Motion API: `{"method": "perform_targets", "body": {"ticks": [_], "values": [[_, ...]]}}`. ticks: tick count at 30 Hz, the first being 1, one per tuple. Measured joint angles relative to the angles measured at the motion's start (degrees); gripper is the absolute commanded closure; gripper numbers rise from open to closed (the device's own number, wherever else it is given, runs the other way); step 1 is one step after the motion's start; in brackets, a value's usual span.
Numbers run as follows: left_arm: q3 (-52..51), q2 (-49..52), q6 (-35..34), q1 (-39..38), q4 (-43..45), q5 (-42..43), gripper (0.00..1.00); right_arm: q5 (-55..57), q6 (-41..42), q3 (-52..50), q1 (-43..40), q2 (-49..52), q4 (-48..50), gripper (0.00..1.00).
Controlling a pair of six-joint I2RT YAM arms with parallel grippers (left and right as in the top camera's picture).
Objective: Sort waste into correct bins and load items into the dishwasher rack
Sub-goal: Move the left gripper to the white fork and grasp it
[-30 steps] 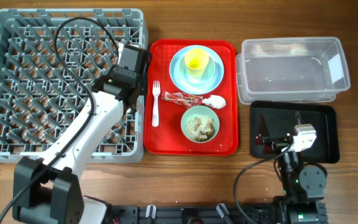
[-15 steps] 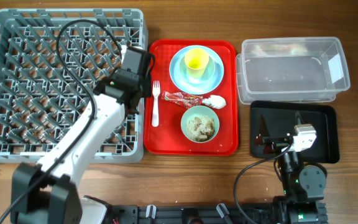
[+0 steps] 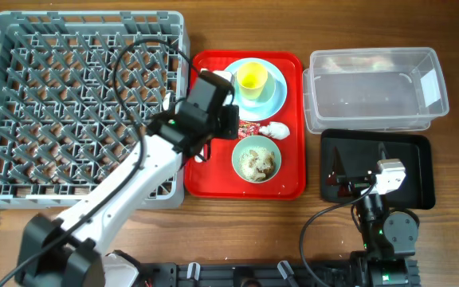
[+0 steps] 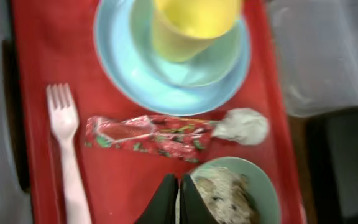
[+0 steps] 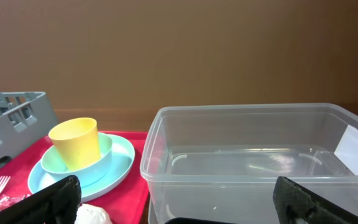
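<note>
Nearest, at the near right of the surface: right fingers (image 5: pixel 58 196), spread wide and empty, poised over the shallow black tray (image 3: pixel 417 171). Left of that, on the flat red tray (image 3: pixel 213 182) mid-surface, toward its near right corner: pale mint bowl (image 4: pixel 261 184) holding beige food scraps (image 4: pixel 219 186). Just beside that bowl's left rim, above bare red: left fingers (image 4: pixel 165 200), pressed tight together, gripping nothing; well clear of the tray. Just beyond the tips, across the tray's middle: crinkled red-and-white snack wrapper (image 4: pixel 148 137), lying flat, with the crumpled white tissue (image 4: pixel 244 124) touching its right end. Along the tray's left edge: white plastic fork (image 4: pixel 64 143), tines pointing away. In the tray's far half: pale blue plate (image 4: pixel 114 56), carrying a second mint bowl (image 4: pixel 229 59), with the yellow cup (image 4: pixel 191 25) upright inside that. At the far right corner of the surface, just beyond the black tray: clear plastic tub (image 5: pixel 241 134), its long side facing the right wrist camera. Along the whole left side of the surface, near edge to far: grey dishwasher rack (image 3: pixel 22 96) with its lattice of upright pegs.
</note>
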Motion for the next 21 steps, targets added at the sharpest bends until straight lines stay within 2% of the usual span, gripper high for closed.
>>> {"method": "perform_targets", "body": {"ticks": [6, 7, 9, 10, 12, 17, 21], "values": [[0.0, 3.02, -8.57, -8.35, -1.51, -17.94, 0.88, 0.0, 0.0, 0.02, -0.02, 0.02, 0.0, 0.0], [0.0, 3.39, -10.01, -9.4, -2.38, -20.13, 0.83, 0.0, 0.0, 0.02, 0.0, 0.0, 0.0, 0.0], [0.0, 5.09, -13.84, -11.52, -3.52, -24.02, 0.66, 0.0, 0.0, 0.02, 0.0, 0.0, 0.0, 0.0], [0.0, 6.16, -14.84, -11.78, -3.58, -25.14, 0.64, 0.0, 0.0, 0.02, 0.0, 0.0, 0.0, 0.0], [0.0, 8.55, -15.93, -11.52, -3.17, -26.95, 0.66, 0.0, 0.0, 0.02, 0.0, 0.0, 0.0, 0.0], [0.0, 13.14, -15.69, -8.9, -1.79, -28.2, 0.63, 0.0, 0.0, 0.02, -0.02, 0.0, 0.0, 0.0], [0.0, 14.56, -15.52, -5.6, -1.75, -28.17, 0.69, 0.0, 0.0, 0.02, 0.0, 0.0, 0.0, 0.0]]}}
